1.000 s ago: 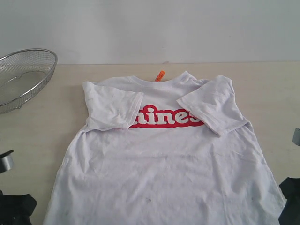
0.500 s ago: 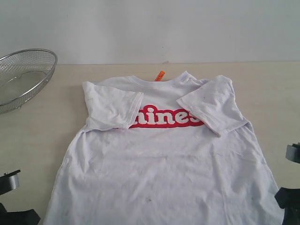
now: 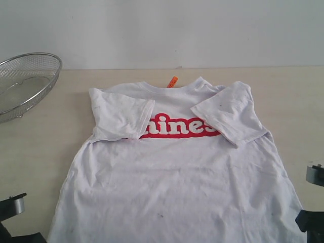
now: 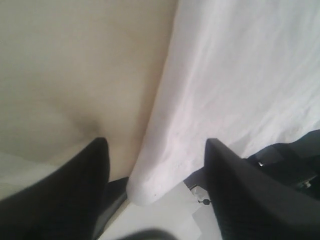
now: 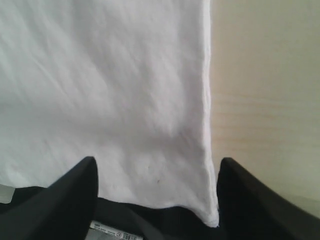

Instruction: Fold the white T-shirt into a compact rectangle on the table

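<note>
The white T-shirt lies face up on the table, both sleeves folded in over the chest and covering the ends of the red lettering. Its orange neck tag points to the far side. My left gripper sits at the shirt's near left corner and my right gripper at the near right corner. In the left wrist view the left gripper is open, with the hem corner between its fingers. The right gripper is open too, and the other hem corner lies between its fingers.
A round wire-mesh basket stands at the far left of the table. A pale wall rises behind the table's far edge. Bare tabletop shows on both sides of the shirt.
Both grippers have slid toward the near edge of the table, lower in the exterior view. The shirt has not moved.
</note>
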`<state>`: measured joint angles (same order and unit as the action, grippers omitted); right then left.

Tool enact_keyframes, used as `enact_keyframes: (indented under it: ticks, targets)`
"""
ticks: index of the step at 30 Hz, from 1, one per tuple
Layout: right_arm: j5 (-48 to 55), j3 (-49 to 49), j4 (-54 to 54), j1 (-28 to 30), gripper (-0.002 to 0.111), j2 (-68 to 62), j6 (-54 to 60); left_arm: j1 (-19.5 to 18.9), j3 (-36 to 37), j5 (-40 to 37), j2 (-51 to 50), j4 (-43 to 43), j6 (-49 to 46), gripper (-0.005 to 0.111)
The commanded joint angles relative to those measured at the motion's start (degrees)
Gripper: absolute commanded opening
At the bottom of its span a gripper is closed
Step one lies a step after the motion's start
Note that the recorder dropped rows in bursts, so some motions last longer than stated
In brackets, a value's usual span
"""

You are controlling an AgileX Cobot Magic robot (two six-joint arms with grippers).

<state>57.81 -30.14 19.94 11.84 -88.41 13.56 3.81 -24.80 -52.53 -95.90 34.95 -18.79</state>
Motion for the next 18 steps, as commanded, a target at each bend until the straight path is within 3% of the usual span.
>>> enact_keyframes:
  ticks: [1,14,18]
  targets:
    - [-0.25,0.16,-0.32,0.2,0.061,-1.97,-0.01,0.2,0.12,0.25,-0.21,2.04,-1.79,0.053]
    - [-0.54,0.16,-0.32,0.2,0.061,-3.14,-0.01,0.2,0.12,1.57,-1.72,2.06,-2.2,0.053]
    - [-0.55,0.16,-0.32,0.2,0.061,-3.41,-0.01,0.2,0.12,0.58,-3.88,6.69,-6.58,0.053]
